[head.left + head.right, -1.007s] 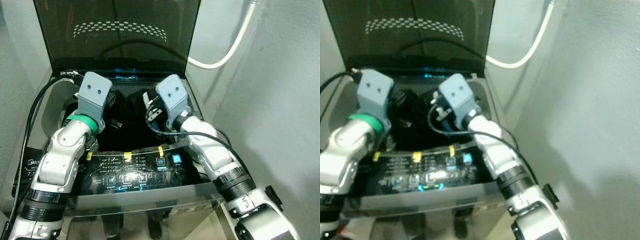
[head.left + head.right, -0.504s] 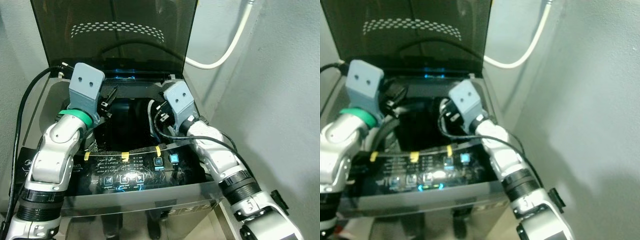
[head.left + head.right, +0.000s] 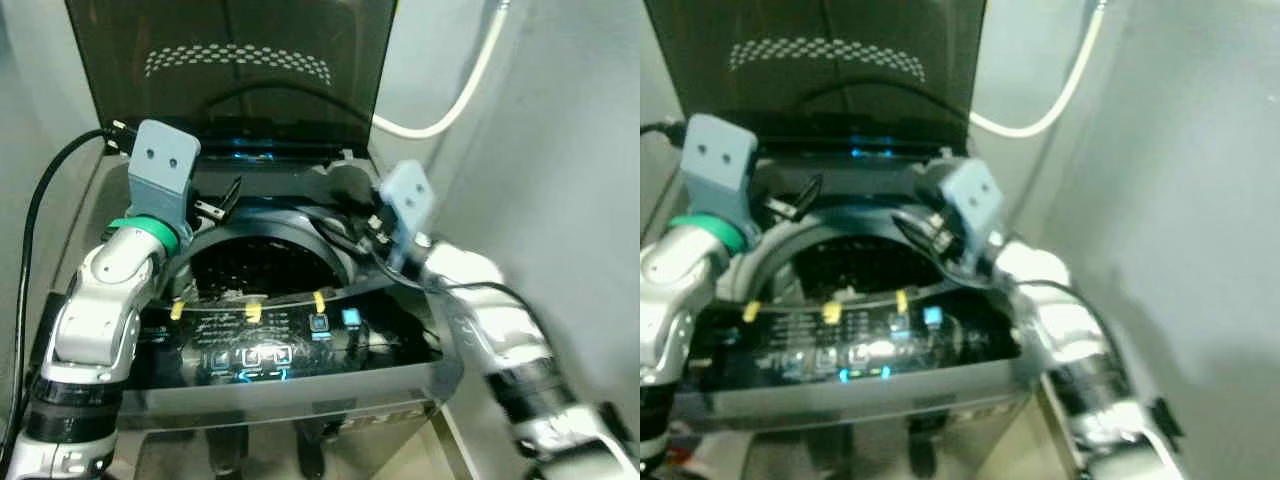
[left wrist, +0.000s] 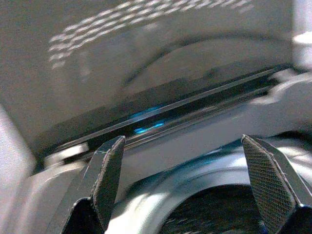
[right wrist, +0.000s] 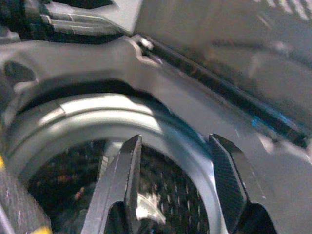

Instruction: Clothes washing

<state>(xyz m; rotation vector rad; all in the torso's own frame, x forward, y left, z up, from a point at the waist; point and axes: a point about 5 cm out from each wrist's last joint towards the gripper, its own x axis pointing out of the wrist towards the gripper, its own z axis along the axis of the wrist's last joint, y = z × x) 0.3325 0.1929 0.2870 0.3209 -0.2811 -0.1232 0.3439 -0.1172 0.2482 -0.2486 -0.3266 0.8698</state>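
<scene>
A top-loading washing machine stands before me with its dark lid [image 3: 240, 60] raised. Its round drum [image 3: 260, 265] is open, and the inside is dark and perforated; I cannot make out clothes in it. My left gripper [image 3: 225, 200] hovers over the drum's rear left rim. It is open, and nothing sits between its fingers [image 4: 109, 170]. My right gripper [image 3: 365, 225] is at the drum's right rim, blurred by motion. It is also open and empty in the right wrist view, where one of its fingers [image 5: 124, 180] stands over the drum's grey ring [image 5: 97, 109].
The lit control panel [image 3: 270, 345] with yellow tape marks [image 3: 250, 312] runs along the front edge. A white hose [image 3: 460, 95] hangs on the wall behind. A grey wall [image 3: 560, 150] stands close on the right. A black cable [image 3: 50, 190] loops at the left.
Both grippers have risen out of the drum. The right arm has swung right to the rim. The dark cloth seen around the fingers a second ago is no longer at them.
</scene>
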